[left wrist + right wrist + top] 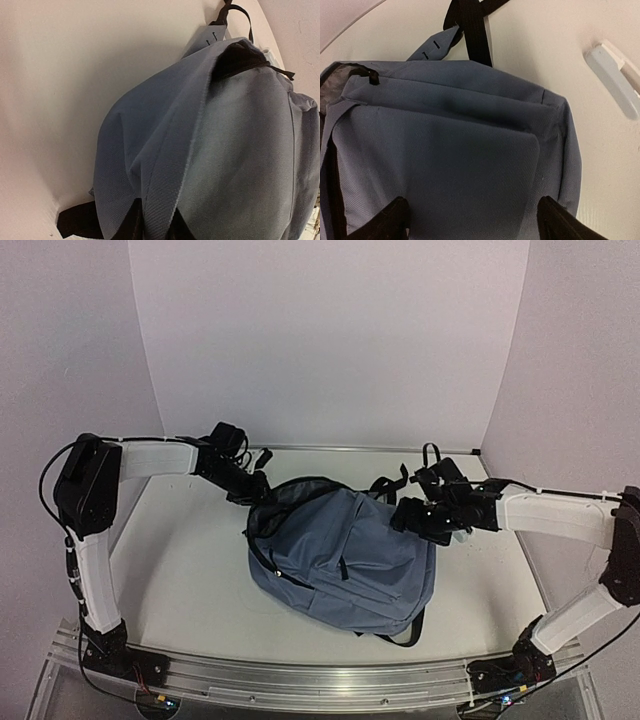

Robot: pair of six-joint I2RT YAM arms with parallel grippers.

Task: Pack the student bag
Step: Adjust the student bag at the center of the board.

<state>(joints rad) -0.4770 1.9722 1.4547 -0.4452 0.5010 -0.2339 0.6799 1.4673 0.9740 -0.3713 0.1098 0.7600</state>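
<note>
1. White matte table [190, 580], pale walls [330, 340] behind.
2. Bag [345, 555]: soft slate-blue woven fabric, rounded, black webbing straps [475, 30], lying mid-table.
3. Left gripper [154, 226], arm stretched along the far edge, pinches a fabric ridge of the bag.
4. Right gripper [472, 220] hovers over the bag, jaws wide.

No legible text, label, brand or number in any view — student bag [345, 560] fabric plain.

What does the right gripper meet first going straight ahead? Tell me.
The student bag: its blue front panel fills the view just past the right gripper, which stands open. How near it is remains unclear.
</note>
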